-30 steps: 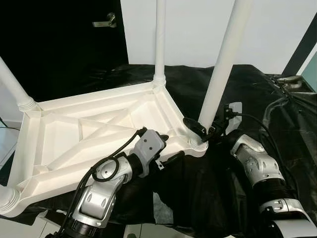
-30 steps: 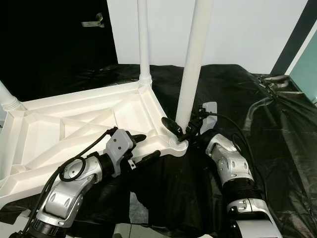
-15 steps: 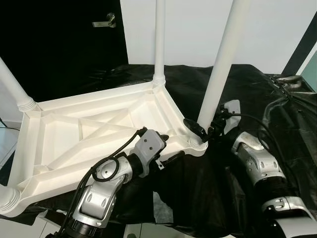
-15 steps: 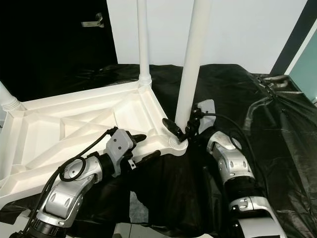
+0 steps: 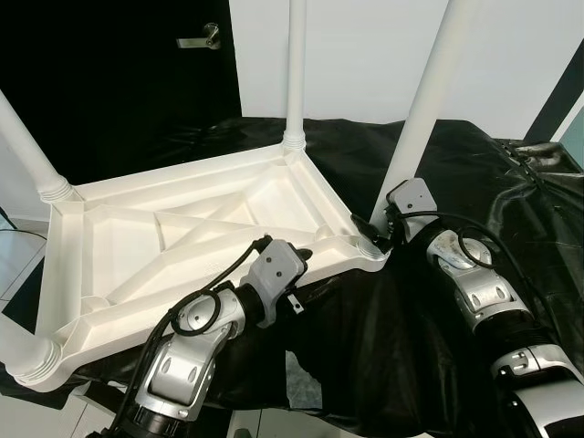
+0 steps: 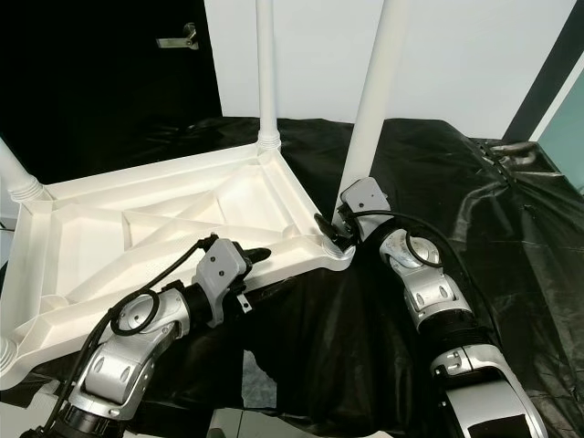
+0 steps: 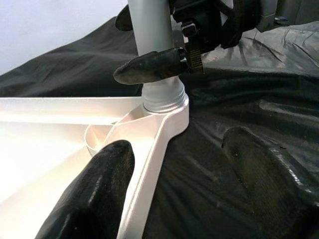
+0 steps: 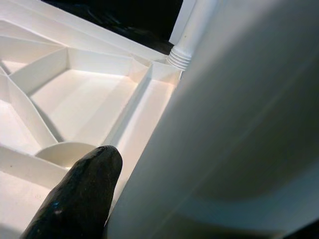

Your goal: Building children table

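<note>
A white plastic table top lies upside down on a surface draped in black cloth, its legs pointing up. My right gripper is shut on the near right leg just above its socket. One of its fingers presses the leg from the side, and in the right wrist view a fingertip lies against the leg. My left gripper stands open astride the table's near rim close to that corner. One finger rests inside the frame and the other over the cloth.
Two more legs stand at the far corner and the left corner, and a leg base sits at the near left. Black cloth covers the surface to the right. A dark door with a handle is behind.
My right wrist has swung in close beside the leg's base. The leg leans further right and the near right corner sits slightly higher. My left gripper stays at the rim.
</note>
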Robot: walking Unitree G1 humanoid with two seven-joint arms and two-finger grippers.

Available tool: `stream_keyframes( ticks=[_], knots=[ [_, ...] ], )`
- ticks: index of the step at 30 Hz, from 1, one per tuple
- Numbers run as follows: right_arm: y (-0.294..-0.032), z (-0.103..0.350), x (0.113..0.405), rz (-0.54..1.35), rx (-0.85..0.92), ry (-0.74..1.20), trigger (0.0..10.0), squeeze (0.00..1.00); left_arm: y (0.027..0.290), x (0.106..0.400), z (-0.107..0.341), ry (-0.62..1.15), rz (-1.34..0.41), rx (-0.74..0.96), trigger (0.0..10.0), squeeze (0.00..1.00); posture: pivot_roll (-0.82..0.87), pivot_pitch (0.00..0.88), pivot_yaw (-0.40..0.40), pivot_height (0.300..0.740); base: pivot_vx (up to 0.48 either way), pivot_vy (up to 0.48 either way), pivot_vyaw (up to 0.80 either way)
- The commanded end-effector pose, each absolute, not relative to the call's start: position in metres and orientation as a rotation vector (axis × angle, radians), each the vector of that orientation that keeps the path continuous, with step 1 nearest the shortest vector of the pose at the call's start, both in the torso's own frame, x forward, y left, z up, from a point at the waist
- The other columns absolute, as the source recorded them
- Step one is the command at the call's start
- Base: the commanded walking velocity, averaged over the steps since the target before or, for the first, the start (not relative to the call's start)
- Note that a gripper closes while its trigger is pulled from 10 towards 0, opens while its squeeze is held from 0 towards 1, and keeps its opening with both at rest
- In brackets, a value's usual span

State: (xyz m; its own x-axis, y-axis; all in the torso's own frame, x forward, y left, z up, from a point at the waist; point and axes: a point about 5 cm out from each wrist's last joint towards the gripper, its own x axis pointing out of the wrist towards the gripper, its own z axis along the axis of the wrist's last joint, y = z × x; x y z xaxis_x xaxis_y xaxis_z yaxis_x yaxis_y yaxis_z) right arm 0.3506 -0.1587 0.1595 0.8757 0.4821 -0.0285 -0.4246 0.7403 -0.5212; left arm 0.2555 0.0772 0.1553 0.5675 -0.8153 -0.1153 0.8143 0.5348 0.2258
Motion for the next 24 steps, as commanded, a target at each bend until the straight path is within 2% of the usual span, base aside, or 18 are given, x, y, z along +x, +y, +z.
stream_keyframes(
  ticks=[1, 18, 19, 20, 23, 24],
  knots=[
    [-0.167, 0.147, 0.35, 0.484, -0.568, -0.049, 10.0, 0.0, 0.078, 0.256, 0.154, -0.008, -0.907, 0.273, 10.0, 0.0, 0.07, 0.0, -0.042, 0.74, 0.0, 0.0, 0.0],
    [-0.167, 0.145, 0.35, 0.475, -0.545, -0.062, 10.0, 0.0, 0.078, 0.256, 0.154, -0.006, -0.907, 0.272, 10.0, 0.0, 0.07, 0.0, -0.039, 0.74, 0.0, 0.0, 0.0],
    [-0.167, 0.146, 0.351, 0.473, -0.486, -0.058, 10.0, 0.0, 0.078, 0.256, 0.154, -0.006, -0.907, 0.273, 10.0, 0.0, 0.07, 0.0, -0.036, 0.74, 0.0, 0.0, 0.0],
    [-0.166, 0.149, 0.352, 0.471, -0.34, -0.059, 10.0, 0.0, 0.079, 0.256, 0.154, -0.005, -0.907, 0.274, 10.0, 0.0, 0.07, 0.0, -0.032, 0.74, 0.0, 0.0, 0.0],
    [-0.166, 0.154, 0.353, 0.464, -0.173, -0.066, 10.0, 0.0, 0.08, 0.256, 0.154, -0.005, -0.909, 0.277, 10.0, 0.0, 0.07, 0.0, -0.026, 0.74, 0.0, 0.0, 0.0],
    [-0.167, 0.157, 0.353, 0.455, -0.053, -0.064, 10.0, 0.0, 0.081, 0.257, 0.155, -0.004, -0.911, 0.279, 10.0, 0.0, 0.07, 0.0, -0.02, 0.74, 0.0, 0.0, 0.0]
  ],
)
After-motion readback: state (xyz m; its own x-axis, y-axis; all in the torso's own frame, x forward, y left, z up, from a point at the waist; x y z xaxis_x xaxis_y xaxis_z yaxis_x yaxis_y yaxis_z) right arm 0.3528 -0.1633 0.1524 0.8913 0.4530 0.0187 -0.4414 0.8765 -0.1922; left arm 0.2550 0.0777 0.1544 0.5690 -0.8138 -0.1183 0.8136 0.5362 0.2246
